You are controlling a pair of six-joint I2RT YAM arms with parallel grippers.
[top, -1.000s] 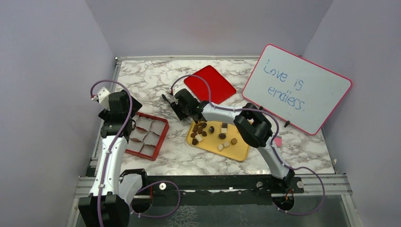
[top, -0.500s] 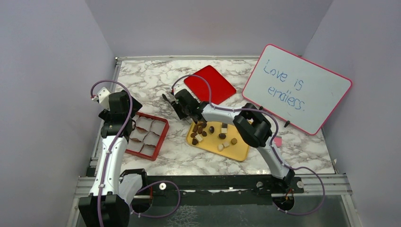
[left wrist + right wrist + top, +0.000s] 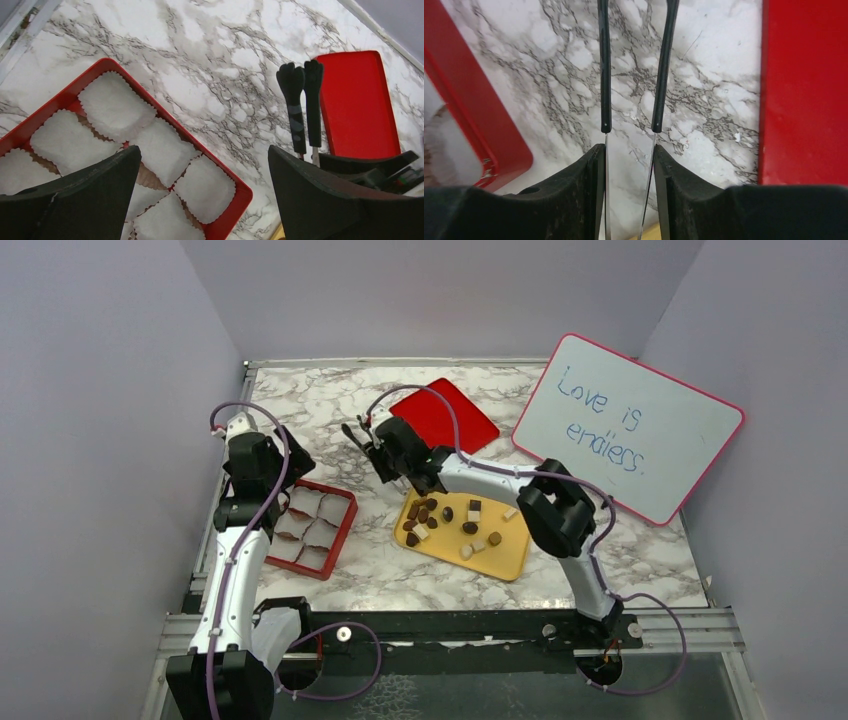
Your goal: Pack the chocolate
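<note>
The chocolate (image 3: 447,512), several dark brown, tan and cream pieces, lies scattered on a yellow tray (image 3: 503,565). My right gripper (image 3: 388,458) (image 3: 629,150) is shut on a pair of metal tongs (image 3: 356,438) (image 3: 605,75) with black tips. It holds them over the bare marble between the tray and the red box (image 3: 341,532). In the left wrist view the tongs (image 3: 299,110) stand with their tips close together and nothing shows between them. My left gripper (image 3: 270,462) (image 3: 204,150) hangs open above the red box (image 3: 241,192), whose compartments hold white paper cups.
A flat red lid (image 3: 445,418) (image 3: 357,100) (image 3: 804,90) lies behind the tongs. A pink-framed whiteboard (image 3: 630,425) leans at the back right. The red box's corner (image 3: 479,115) shows left of the tongs in the right wrist view.
My right arm has lifted the tongs a little, with the tong arms squeezed closer. My left wrist has shifted a little toward the back.
</note>
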